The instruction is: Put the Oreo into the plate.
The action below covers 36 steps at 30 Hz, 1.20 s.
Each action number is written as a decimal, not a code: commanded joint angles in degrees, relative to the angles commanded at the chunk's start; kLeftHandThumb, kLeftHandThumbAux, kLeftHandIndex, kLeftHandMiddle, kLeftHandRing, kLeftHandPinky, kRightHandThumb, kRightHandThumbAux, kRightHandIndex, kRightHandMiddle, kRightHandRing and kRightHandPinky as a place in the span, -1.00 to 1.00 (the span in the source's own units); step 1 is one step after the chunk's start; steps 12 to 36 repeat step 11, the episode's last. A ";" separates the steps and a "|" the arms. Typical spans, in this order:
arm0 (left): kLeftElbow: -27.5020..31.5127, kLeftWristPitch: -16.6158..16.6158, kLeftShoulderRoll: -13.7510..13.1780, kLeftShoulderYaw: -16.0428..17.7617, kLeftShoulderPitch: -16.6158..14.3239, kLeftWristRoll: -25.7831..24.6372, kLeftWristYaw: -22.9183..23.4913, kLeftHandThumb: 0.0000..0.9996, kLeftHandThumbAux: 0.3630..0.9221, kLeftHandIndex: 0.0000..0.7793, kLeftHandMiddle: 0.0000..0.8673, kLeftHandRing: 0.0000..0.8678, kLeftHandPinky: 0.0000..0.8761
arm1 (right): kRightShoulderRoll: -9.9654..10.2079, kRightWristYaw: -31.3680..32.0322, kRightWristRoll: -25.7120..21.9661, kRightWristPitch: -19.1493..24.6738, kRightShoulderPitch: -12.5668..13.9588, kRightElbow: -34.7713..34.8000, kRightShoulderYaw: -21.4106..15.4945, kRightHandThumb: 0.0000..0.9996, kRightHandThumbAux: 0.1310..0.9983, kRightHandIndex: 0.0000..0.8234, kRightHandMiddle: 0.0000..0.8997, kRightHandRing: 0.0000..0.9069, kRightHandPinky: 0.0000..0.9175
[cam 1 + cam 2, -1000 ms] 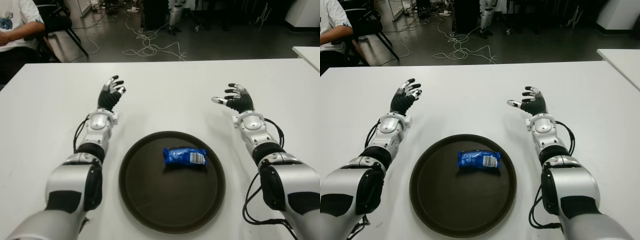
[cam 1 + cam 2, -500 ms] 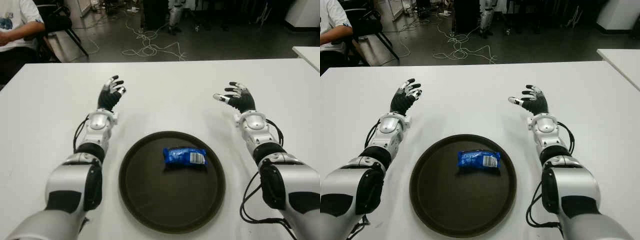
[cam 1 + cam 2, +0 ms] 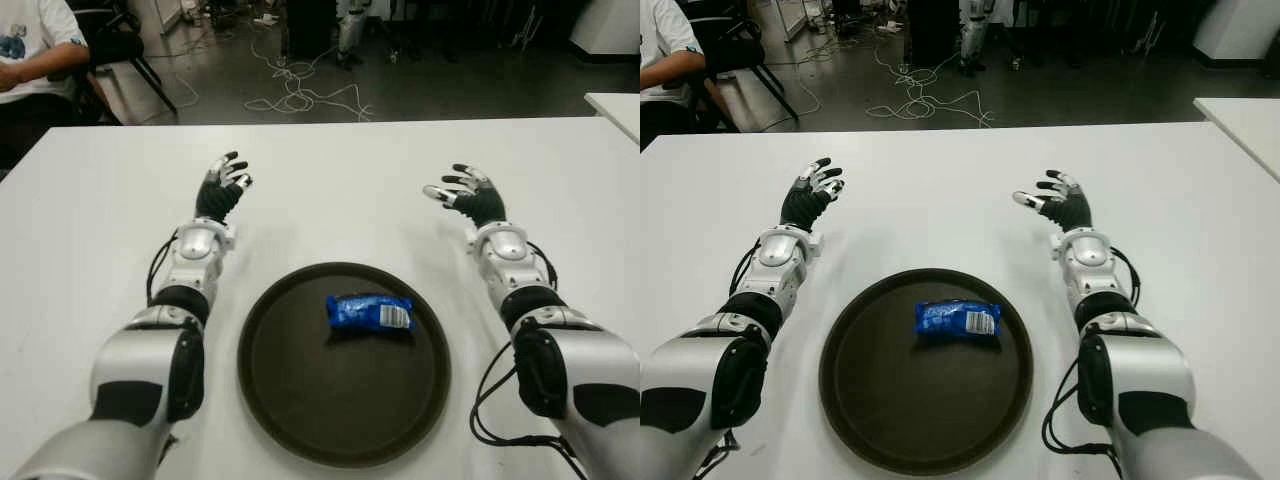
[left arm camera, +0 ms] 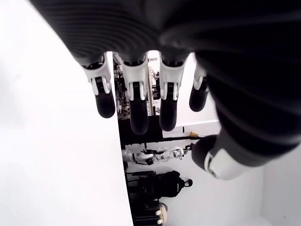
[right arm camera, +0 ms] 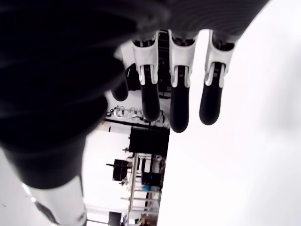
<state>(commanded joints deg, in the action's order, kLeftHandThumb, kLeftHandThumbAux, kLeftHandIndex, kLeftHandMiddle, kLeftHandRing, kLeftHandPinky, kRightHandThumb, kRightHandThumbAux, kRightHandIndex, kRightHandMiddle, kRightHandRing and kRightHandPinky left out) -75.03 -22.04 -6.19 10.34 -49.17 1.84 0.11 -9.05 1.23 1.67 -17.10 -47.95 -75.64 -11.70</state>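
A blue Oreo packet (image 3: 370, 313) lies inside the dark round plate (image 3: 300, 400), towards its far side. My left hand (image 3: 222, 186) shows over the white table to the far left of the plate, fingers spread and empty. To the far right of the plate is my right hand (image 3: 465, 194), likewise open, with nothing in it. The wrist views show each hand's fingers (image 4: 136, 99) (image 5: 178, 94) extended with nothing between them.
The white table (image 3: 330, 190) stretches wide around the plate. A seated person (image 3: 30, 55) is at the far left corner beyond the table. Cables lie on the floor (image 3: 300, 95) behind. Another white table edge (image 3: 615, 105) shows at the far right.
My right hand has drifted slightly farther from me and a little left. The left hand, the plate and the Oreo packet have not moved.
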 joint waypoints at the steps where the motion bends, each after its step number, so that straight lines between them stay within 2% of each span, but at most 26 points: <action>1: 0.01 -0.04 0.00 0.01 0.02 -0.01 -0.01 -0.77 0.08 -0.70 -0.54 -0.60 -0.67 | 0.05 0.08 0.01 -0.04 0.01 0.01 0.03 -1.00 0.57 -0.55 -0.40 -0.34 -0.22; 9: 0.07 -0.15 -0.01 0.11 0.12 -0.17 0.21 -0.74 0.12 -0.70 -0.55 -0.61 -0.67 | 0.62 0.62 0.21 -1.05 0.31 0.24 0.40 -1.00 0.56 -0.52 -0.37 -0.30 -0.19; 36: 0.08 -0.17 0.00 0.12 0.13 -0.20 0.21 -0.74 0.13 -0.70 -0.55 -0.61 -0.67 | 0.64 0.62 0.23 -1.13 0.32 0.22 0.45 -1.00 0.56 -0.52 -0.36 -0.29 -0.17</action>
